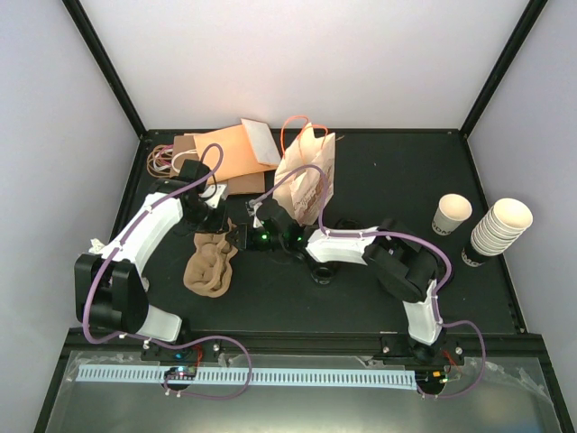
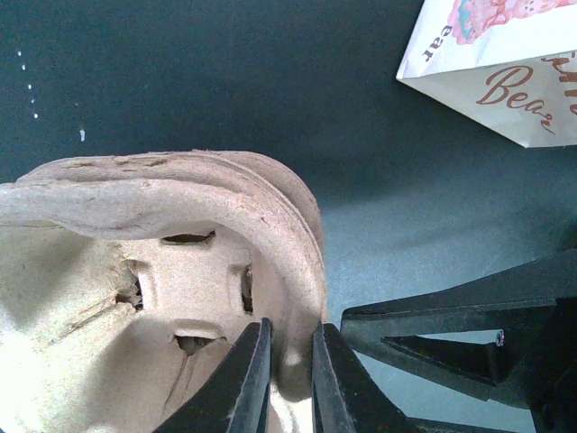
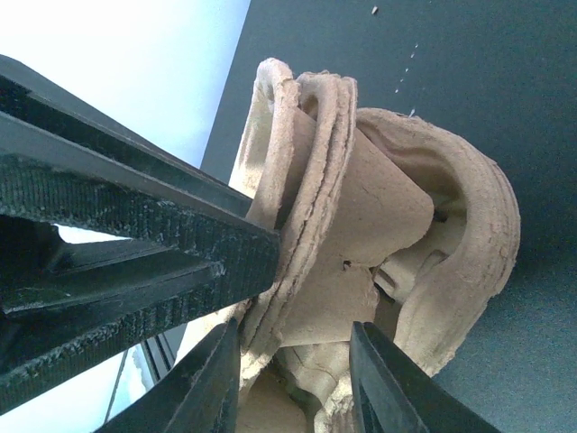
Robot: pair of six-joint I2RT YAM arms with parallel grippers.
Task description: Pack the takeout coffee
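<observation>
The takeout coffee [image 1: 451, 215], a small cream paper cup with dark print, stands upright at the right of the table, far from both grippers. A crumpled brown pulp cup carrier [image 1: 209, 262] lies left of centre. My left gripper [image 1: 233, 236] [image 2: 290, 329] is shut on the carrier's [image 2: 180, 207] curved rim. My right gripper [image 1: 257, 236] [image 3: 296, 334] reaches in from the right, its jaws open and straddling the layered edge of the carrier [image 3: 388, 207]. One of its fingers touches that edge; the other stands just off the pulp.
A white printed paper bag [image 1: 306, 176] [image 2: 514, 81] stands upright just behind the grippers. A tall stack of nested cream cups [image 1: 499, 227] lies at the far right. Flat orange and brown bags [image 1: 230, 153] lie at the back left.
</observation>
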